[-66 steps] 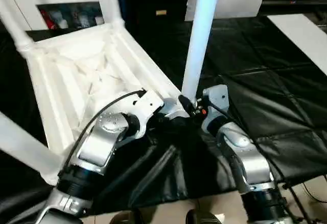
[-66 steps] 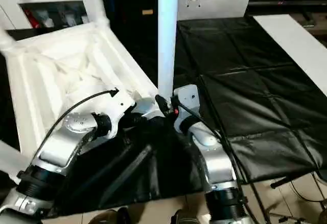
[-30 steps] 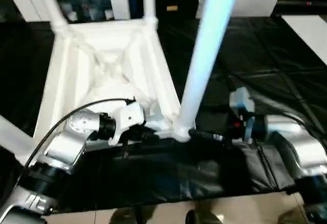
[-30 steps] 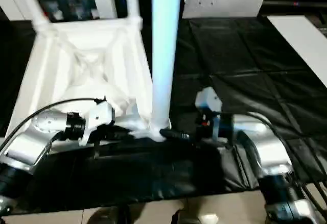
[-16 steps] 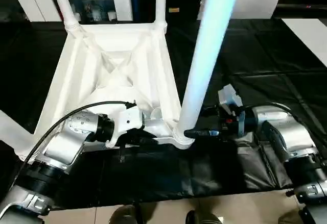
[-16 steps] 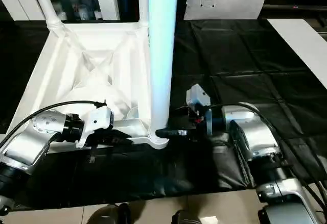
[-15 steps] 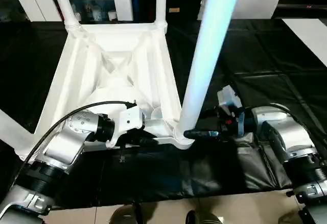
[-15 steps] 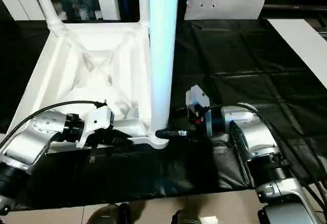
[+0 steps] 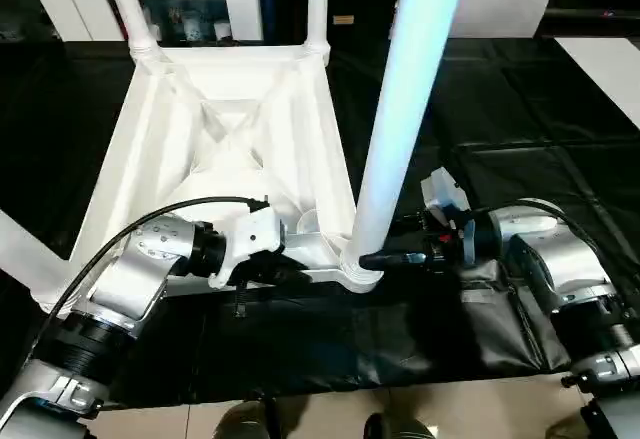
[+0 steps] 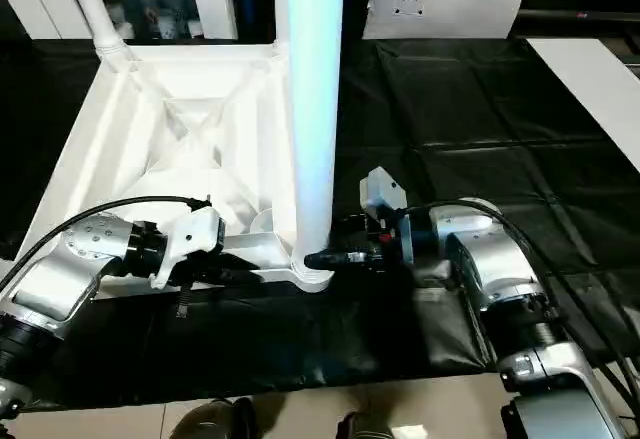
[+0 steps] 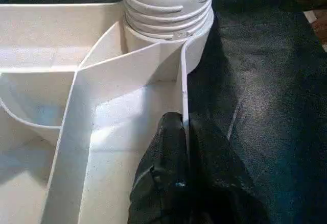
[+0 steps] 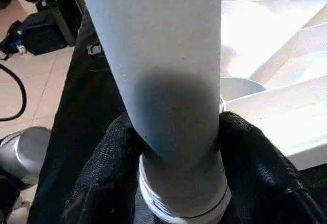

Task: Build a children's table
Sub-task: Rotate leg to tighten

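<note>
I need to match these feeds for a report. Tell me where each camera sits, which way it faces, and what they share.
Head stereo pair: looks forward and down over both silver forearms at the upturned table top on the workbench.
Left wrist: looks along the left tool, pinching the top's rim beside the threaded socket.
Right wrist: looks along the right tool, around the near leg.
Shared: that leg and its corner socket.

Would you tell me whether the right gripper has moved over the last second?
Hardly. The right gripper has stayed at the leg, its fingers now around its base.
</note>
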`<state>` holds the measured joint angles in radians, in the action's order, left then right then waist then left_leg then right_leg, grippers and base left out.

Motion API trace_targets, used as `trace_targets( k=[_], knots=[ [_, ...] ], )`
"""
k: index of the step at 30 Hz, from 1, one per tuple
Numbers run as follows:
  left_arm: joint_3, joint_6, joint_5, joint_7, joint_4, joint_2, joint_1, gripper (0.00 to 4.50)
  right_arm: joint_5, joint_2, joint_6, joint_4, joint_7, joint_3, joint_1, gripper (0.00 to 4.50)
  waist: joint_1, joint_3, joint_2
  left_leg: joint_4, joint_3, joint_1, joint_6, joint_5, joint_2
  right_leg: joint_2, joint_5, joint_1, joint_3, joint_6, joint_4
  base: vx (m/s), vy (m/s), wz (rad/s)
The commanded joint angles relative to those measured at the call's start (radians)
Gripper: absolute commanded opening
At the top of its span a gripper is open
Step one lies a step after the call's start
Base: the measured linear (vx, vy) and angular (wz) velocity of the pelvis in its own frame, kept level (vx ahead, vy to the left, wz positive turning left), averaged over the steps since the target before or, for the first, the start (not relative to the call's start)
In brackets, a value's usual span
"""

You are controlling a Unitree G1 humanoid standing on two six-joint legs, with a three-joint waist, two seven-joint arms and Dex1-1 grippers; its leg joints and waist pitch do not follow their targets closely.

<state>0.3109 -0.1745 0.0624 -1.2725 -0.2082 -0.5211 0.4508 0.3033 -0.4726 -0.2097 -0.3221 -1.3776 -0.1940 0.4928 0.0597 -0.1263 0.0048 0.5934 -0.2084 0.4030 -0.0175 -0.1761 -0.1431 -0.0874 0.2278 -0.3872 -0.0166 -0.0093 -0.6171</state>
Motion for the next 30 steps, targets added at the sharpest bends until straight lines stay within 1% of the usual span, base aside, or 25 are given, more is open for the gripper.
trace_targets(
  k=[1, 3, 4, 5, 7, 8, 9, 10, 11, 12, 13, 14, 15, 16, 17, 18, 19, 21, 22, 23, 24, 25, 27, 28, 30],
  knots=[
    [0.014, -0.052, -0.002, 0.057, -0.021, 0.040, -0.004, 0.00, 0.017, 0.012, -0.056, 0.076, 0.030, -0.023, -0.065, 1.95, -0.006, 0.067, -0.004, -0.076, 0.036, -0.040, -0.095, -0.110, -0.095, -0.068, 0.022, 0.022, 0.035, -0.305, 0.055, 0.000, 0.000, 0.00],
    [0.002, -0.073, 0.002, 0.088, -0.024, 0.059, 0.002, 0.00, 0.002, 0.027, -0.083, 0.101, 0.091, -0.019, -0.091, 1.95, -0.006, 0.067, -0.008, -0.078, 0.036, -0.042, -0.089, -0.120, -0.094, -0.067, 0.029, 0.021, 0.034, -0.302, 0.058, 0.000, 0.000, 0.00],
    [0.002, -0.073, 0.002, 0.088, -0.024, 0.059, 0.002, 0.00, 0.002, 0.027, -0.083, 0.101, 0.091, -0.019, -0.091, 1.95, -0.006, 0.064, -0.009, -0.081, 0.037, -0.041, -0.079, -0.144, -0.093, -0.068, 0.066, 0.019, 0.035, -0.295, 0.063, 0.000, 0.000, 0.00],
    [-0.007, -0.100, 0.002, 0.124, -0.020, 0.079, 0.008, 0.00, -0.025, 0.049, -0.105, 0.131, 0.168, -0.023, -0.121, 1.95, -0.011, 0.060, -0.007, -0.086, 0.041, -0.038, -0.063, -0.186, -0.091, -0.072, 0.134, 0.020, 0.036, -0.285, 0.070, 0.000, 0.000, 0.00],
    [-0.013, -0.140, 0.004, 0.163, -0.009, 0.107, 0.013, 0.00, -0.062, 0.090, -0.147, 0.167, 0.278, -0.029, -0.155, 1.95, -0.014, 0.052, -0.008, -0.095, 0.042, -0.044, -0.024, -0.247, -0.094, -0.072, 0.229, 0.012, 0.040, -0.256, 0.082, 0.000, 0.000, 0.00],
    [-0.014, -0.147, 0.005, 0.169, -0.006, 0.112, 0.013, 0.00, -0.069, 0.099, -0.156, 0.174, 0.300, -0.030, -0.161, 1.95, -0.020, 0.045, -0.004, -0.105, 0.048, -0.040, 0.013, -0.311, -0.092, -0.071, 0.329, 0.012, 0.038, -0.229, 0.088, 0.000, 0.000, 0.00],
    [-0.019, -0.172, 0.002, 0.208, -0.002, 0.140, 0.017, 0.00, -0.083, 0.148, -0.193, 0.190, 0.387, -0.026, -0.176, 1.94, -0.024, 0.043, -0.004, -0.106, 0.052, -0.043, 0.032, -0.355, -0.090, -0.074, 0.391, 0.009, 0.038, -0.214, 0.092, 0.000, 0.000, 0.00],
    [-0.022, -0.194, 0.000, 0.241, 0.000, 0.166, 0.022, 0.00, -0.089, 0.200, -0.231, 0.199, 0.470, -0.016, -0.182, 1.94, -0.029, 0.040, -0.002, -0.107, 0.057, -0.050, 0.065, -0.415, -0.089, -0.077, 0.480, -0.001, 0.043, -0.183, 0.100, -0.071, 0.014, -0.05],
    [-0.022, -0.194, 0.000, 0.241, 0.000, 0.166, 0.022, 0.00, -0.089, 0.200, -0.231, 0.199, 0.470, -0.016, -0.182, 1.94, -0.035, 0.033, -0.007, -0.103, 0.063, -0.062, 0.091, -0.495, -0.084, -0.082, 0.606, -0.017, 0.044, -0.142, 0.119, -0.071, 0.014, -0.05],
    [-0.024, -0.207, -0.004, 0.266, 0.001, 0.184, 0.024, 0.00, -0.091, 0.232, -0.255, 0.203, 0.520, -0.010, -0.183, 1.94, -0.040, 0.030, -0.008, -0.104, 0.071, -0.061, 0.098, -0.521, -0.083, -0.084, 0.657, -0.015, 0.042, -0.119, 0.122, -0.072, 0.017, -0.10],
    [-0.028, -0.222, -0.011, 0.298, 0.002, 0.205, 0.027, 0.00, -0.092, 0.268, -0.282, 0.207, 0.575, -0.002, -0.181, 1.94, -0.045, 0.029, -0.005, -0.111, 0.078, -0.057, 0.113, -0.550, -0.084, -0.083, 0.692, -0.014, 0.040, -0.090, 0.124, -0.053, 0.026, -0.15],
    [-0.034, -0.242, -0.017, 0.337, 0.000, 0.236, 0.035, 0.00, -0.106, 0.315, -0.300, 0.190, 0.656, 0.013, -0.164, 1.94, -0.049, 0.030, 0.004, -0.116, 0.084, -0.062, 0.133, -0.587, -0.083, -0.078, 0.674, -0.018, 0.037, -0.080, 0.123, -0.053, 0.026, -0.15],
    [-0.040, -0.260, -0.020, 0.375, -0.002, 0.267, 0.044, 0.00, -0.116, 0.365, -0.313, 0.168, 0.740, 0.035, -0.148, 1.94, -0.058, 0.031, 0.000, -0.123, 0.090, -0.059, 0.147, -0.625, -0.081, -0.073, 0.651, -0.014, 0.029, -0.071, 0.122, -0.056, 0.035, -0.17],
    [-0.042, -0.265, -0.021, 0.386, -0.003, 0.276, 0.046, 0.00, -0.119, 0.380, -0.317, 0.162, 0.765, 0.042, -0.143, 1.94, -0.065, 0.032, -0.001, -0.126, 0.091, -0.058, 0.152, -0.632, -0.080, -0.070, 0.629, -0.011, 0.028, -0.072, 0.119, -0.054, 0.048, -0.19],
    [-0.046, -0.279, -0.024, 0.414, -0.005, 0.299, 0.054, 0.00, -0.127, 0.415, -0.321, 0.145, 0.824, 0.056, -0.133, 1.94, -0.068, 0.036, 0.002, -0.129, 0.092, -0.061, 0.154, -0.640, -0.079, -0.070, 0.592, -0.013, 0.026, -0.076, 0.121, -0.054, 0.048, -0.19],
    [-0.048, -0.286, -0.025, 0.428, -0.007, 0.311, 0.058, 0.00, -0.132, 0.432, -0.323, 0.136, 0.853, 0.063, -0.127, 1.94, -0.072, 0.039, 0.003, -0.129, 0.090, -0.060, 0.154, -0.635, -0.078, -0.069, 0.564, -0.012, 0.028, -0.082, 0.119, -0.046, 0.054, -0.17],
    [-0.054, -0.306, -0.032, 0.481, -0.012, 0.358, 0.074, 0.00, -0.152, 0.491, -0.315, 0.125, 0.953, 0.074, -0.123, 1.94, -0.078, 0.035, 0.006, -0.136, 0.091, -0.056, 0.156, -0.637, -0.078, -0.067, 0.528, -0.012, 0.025, -0.087, 0.120, -0.038, 0.051, -0.16],
    [-0.053, -0.320, -0.038, 0.525, -0.018, 0.408, 0.091, 0.00, -0.173, 0.552, -0.288, 0.120, 1.051, 0.085, -0.132, 1.94, -0.081, 0.036, 0.006, -0.135, 0.086, -0.065, 0.158, -0.658, -0.076, -0.067, 0.525, -0.023, 0.028, -0.083, 0.128, -0.019, 0.025, -0.08],
    [-0.053, -0.320, -0.038, 0.525, -0.018, 0.408, 0.091, 0.00, -0.173, 0.552, -0.288, 0.120, 1.051, 0.085, -0.132, 1.94, -0.081, 0.035, 0.004, -0.132, 0.085, -0.072, 0.151, -0.670, -0.075, -0.068, 0.533, -0.028, 0.031, -0.076, 0.135, 0.000, 0.000, 0.00],
    [-0.051, -0.324, -0.040, 0.540, -0.019, 0.426, 0.097, 0.00, -0.175, 0.572, -0.276, 0.122, 1.073, 0.087, -0.136, 2.29, -0.081, 0.035, 0.006, -0.134, 0.086, -0.069, 0.141, -0.659, -0.076, -0.070, 0.514, -0.024, 0.033, -0.074, 0.134, 0.000, 0.000, 0.00],
    [-0.048, -0.324, -0.044, 0.549, -0.024, 0.432, 0.101, 0.00, -0.165, 0.586, -0.251, 0.134, 1.077, 0.097, -0.140, 2.29, -0.079, 0.036, 0.011, -0.137, 0.084, -0.069, 0.139, -0.649, -0.076, -0.068, 0.483, -0.025, 0.035, -0.073, 0.134, 0.000, 0.000, 0.00],
    [-0.046, -0.324, -0.047, 0.555, -0.028, 0.435, 0.103, 0.00, -0.156, 0.592, -0.233, 0.146, 1.073, 0.104, -0.143, 2.66, -0.079, 0.038, 0.009, -0.137, 0.081, -0.069, 0.136, -0.642, -0.077, -0.067, 0.461, -0.024, 0.035, -0.074, 0.134, 0.000, 0.000, 0.00],
    [-0.045, -0.317, -0.068, 0.555, -0.034, 0.414, 0.100, 0.00, -0.147, 0.588, -0.216, 0.164, 1.075, 0.135, -0.139, 2.72, -0.072, 0.041, 0.008, -0.137, 0.072, -0.067, 0.114, -0.575, -0.078, -0.069, 0.379, -0.024, 0.044, -0.088, 0.133, 0.000, 0.000, 0.00],
    [-0.048, -0.306, -0.081, 0.542, -0.037, 0.385, 0.093, 0.00, -0.157, 0.548, -0.192, 0.169, 1.036, 0.133, -0.139, 2.72, -0.072, 0.041, 0.005, -0.136, 0.071, -0.065, 0.106, -0.557, -0.078, -0.070, 0.365, -0.022, 0.045, -0.093, 0.132, 0.000, 0.000, 0.00],
    [-0.054, -0.303, -0.086, 0.523, -0.037, 0.355, 0.085, 0.00, -0.178, 0.492, -0.156, 0.175, 0.984, 0.118, -0.143, 3.08, -0.063, 0.047, 0.003, -0.132, 0.063, -0.057, 0.078, -0.457, -0.082, -0.073, 0.285, -0.011, 0.048, -0.108, 0.125, 0.000, 0.000, 0.00]
  ],
)
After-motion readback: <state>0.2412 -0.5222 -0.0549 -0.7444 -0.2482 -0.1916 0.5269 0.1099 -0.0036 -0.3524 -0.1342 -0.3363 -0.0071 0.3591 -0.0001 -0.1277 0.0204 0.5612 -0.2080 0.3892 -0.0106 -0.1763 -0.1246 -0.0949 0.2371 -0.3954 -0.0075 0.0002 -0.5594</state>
